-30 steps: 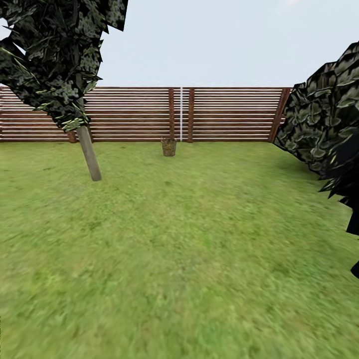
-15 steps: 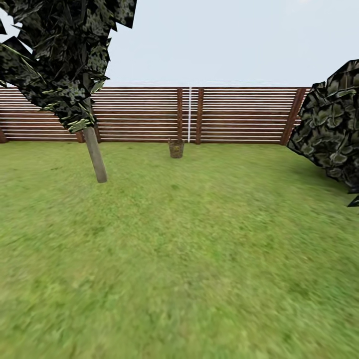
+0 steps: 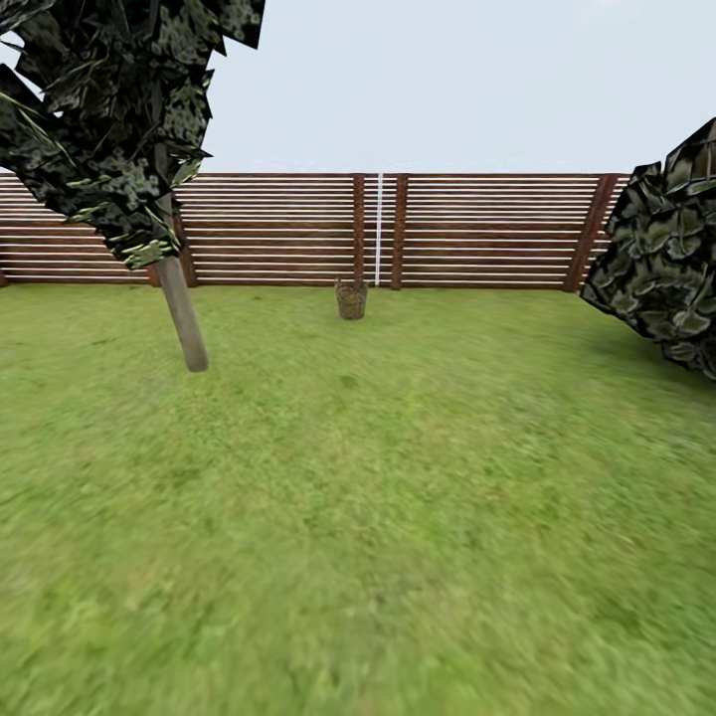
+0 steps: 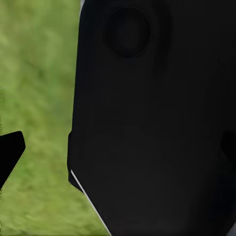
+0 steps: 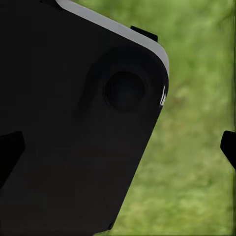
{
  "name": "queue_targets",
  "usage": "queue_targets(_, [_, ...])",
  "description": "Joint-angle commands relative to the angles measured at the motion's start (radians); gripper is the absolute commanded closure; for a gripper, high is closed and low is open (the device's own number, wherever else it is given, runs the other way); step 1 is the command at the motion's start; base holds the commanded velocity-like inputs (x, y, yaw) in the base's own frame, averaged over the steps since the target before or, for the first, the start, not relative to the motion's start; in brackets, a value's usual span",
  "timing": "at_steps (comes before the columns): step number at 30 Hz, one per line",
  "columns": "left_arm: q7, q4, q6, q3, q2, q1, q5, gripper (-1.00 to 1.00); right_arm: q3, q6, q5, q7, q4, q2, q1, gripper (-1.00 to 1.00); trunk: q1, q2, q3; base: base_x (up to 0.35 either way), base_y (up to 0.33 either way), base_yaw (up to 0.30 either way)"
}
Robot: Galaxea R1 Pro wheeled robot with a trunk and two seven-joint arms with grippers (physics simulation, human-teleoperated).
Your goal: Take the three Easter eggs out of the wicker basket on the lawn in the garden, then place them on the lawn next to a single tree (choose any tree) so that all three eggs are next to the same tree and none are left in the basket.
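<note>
Eggs are too far to see; the wicker basket [image 3: 350, 298] stands by the fence [image 3: 477, 231]. I must roll closer. I cannot tell if my hands are open.

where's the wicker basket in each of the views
Head view: the wicker basket stands far off, near the picture's middle, on the lawn just before the slatted fence, right of the pale-trunked tree.
Left wrist view: the basket is not in it; dark robot body over grass.
Right wrist view: not in it either; dark body and grass.
Shared landmark: the green lawn.
</note>
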Motion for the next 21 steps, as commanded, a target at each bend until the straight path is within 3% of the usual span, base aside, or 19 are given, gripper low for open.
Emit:
queue_targets(1, [0.001,0.0,-0.002,0.004,0.0,0.0,0.001,-1.0,0.001,-0.003,0.003,0.0,0.001,0.0,0.0,-1.0,0.001,0.0,-0.001,0.327,0.0,0.0])
queue_targets(21, [0.001,0.0,-0.002,0.003,0.0,0.0,0.001,-1.0,0.001,-0.003,0.001,0.0,0.001,0.0,-0.001,-1.0,0.001,0.0,-0.001,0.327,0.0,0.0])
